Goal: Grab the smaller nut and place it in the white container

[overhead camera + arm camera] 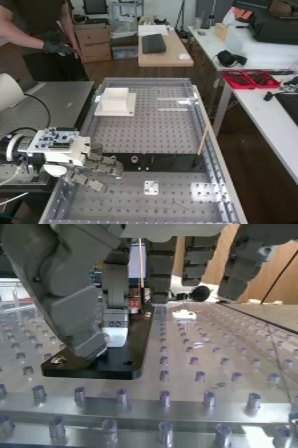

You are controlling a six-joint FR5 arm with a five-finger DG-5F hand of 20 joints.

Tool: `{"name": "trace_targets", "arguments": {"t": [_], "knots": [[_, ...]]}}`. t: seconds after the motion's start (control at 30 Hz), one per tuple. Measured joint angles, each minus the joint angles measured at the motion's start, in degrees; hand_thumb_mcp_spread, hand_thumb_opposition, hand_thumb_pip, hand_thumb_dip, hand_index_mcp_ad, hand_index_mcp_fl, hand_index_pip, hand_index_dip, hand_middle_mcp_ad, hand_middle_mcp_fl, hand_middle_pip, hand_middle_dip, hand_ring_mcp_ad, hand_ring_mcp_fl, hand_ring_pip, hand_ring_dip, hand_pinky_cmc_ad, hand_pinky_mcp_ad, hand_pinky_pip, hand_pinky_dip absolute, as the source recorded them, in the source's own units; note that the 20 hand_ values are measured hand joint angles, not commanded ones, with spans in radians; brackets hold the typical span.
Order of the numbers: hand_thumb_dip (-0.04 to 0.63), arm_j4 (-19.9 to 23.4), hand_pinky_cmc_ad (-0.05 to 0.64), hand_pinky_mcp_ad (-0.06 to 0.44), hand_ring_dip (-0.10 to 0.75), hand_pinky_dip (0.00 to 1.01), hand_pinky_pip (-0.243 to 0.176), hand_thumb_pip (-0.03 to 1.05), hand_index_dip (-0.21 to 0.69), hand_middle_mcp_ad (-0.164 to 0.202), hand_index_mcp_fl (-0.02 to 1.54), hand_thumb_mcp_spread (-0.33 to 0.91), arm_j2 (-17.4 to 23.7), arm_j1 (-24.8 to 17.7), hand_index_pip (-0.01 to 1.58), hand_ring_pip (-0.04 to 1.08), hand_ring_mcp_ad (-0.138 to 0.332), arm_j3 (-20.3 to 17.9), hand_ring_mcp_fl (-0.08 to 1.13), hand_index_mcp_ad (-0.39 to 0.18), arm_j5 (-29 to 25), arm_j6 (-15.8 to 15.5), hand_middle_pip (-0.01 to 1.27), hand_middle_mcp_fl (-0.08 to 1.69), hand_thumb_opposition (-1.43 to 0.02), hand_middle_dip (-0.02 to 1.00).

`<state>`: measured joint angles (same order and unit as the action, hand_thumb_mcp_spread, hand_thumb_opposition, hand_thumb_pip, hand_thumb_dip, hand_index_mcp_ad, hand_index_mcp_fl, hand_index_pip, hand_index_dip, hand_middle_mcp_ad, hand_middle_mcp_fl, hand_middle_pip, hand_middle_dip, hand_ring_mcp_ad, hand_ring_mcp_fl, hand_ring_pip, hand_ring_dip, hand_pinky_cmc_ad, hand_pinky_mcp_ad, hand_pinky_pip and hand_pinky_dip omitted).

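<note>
- Grey table (76, 92) at far left, beside the bench (143, 134), pale top, full of small holes.
- Arm (9, 93), white, comes in from the left over that table. Black cable (46, 111) loops off it.
- Circuit board (57, 137) sits on top, just behind the hand.
- Hand (100, 165), dark grey, is over the left end of the black bar (169, 162). Wrist view puts the hand (66, 294) low, right at the bar's end. Can't tell if it's spread, pressed together or pinching anything.
- Smaller nut: can't tell where it is, in the hand or on the bar.
- White container (114, 101) is at the far left of the bench, on a wider white base (126, 111), well apart from the hand.
- Larger nut (113, 158) stands on the bar, just beside the hand.
- Only small, flat screw heads are on the bar right of the larger nut.
- White pad (151, 188), square, lies on the bench, on the near side of the bar.
- Thin rod (203, 140) is tilted at the bench's right side, lower end by the bar.
- Red trays (249, 86) are on the white table (266, 107) at right.
</note>
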<state>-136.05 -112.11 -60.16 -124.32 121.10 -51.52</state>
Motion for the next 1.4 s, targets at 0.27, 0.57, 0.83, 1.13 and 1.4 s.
{"name": "trace_targets", "arguments": {"t": [0.27,0.57,0.83,1.13,1.4], "knots": [[0.204,0.5,0.346,0.295,0.091,0.18,-0.021,0.75,0.113,0.075,0.16,0.39,0.0,0.0,1.56,0.09,0.133,-0.2,0.00,-0.197,-0.1,0.2,0.13,0.20,-0.81,0.24],[0.204,0.6,0.344,0.295,0.093,0.18,-0.021,0.74,0.110,0.065,0.19,0.38,0.0,-0.1,1.56,0.10,0.126,-0.3,0.00,-0.195,-0.2,0.2,0.13,0.20,-0.81,0.24],[0.202,-0.1,0.340,0.295,0.093,0.18,-0.012,0.74,0.110,0.066,0.21,0.38,0.2,-0.2,1.54,0.10,0.126,0.2,0.00,-0.185,0.0,-0.1,0.13,0.20,-0.82,0.24],[0.202,-0.7,0.340,0.295,0.093,0.18,-0.012,0.72,0.110,0.066,0.23,0.38,0.5,-0.3,1.54,0.10,0.126,0.7,0.00,-0.185,0.4,-0.2,0.13,0.20,-0.84,0.24],[0.206,-2.3,0.340,0.295,0.093,0.18,-0.012,0.72,0.110,0.066,0.23,0.38,3.2,-1.4,1.54,0.10,0.126,0.9,0.00,-0.185,1.2,-0.3,0.13,0.22,-0.84,0.24]]}}
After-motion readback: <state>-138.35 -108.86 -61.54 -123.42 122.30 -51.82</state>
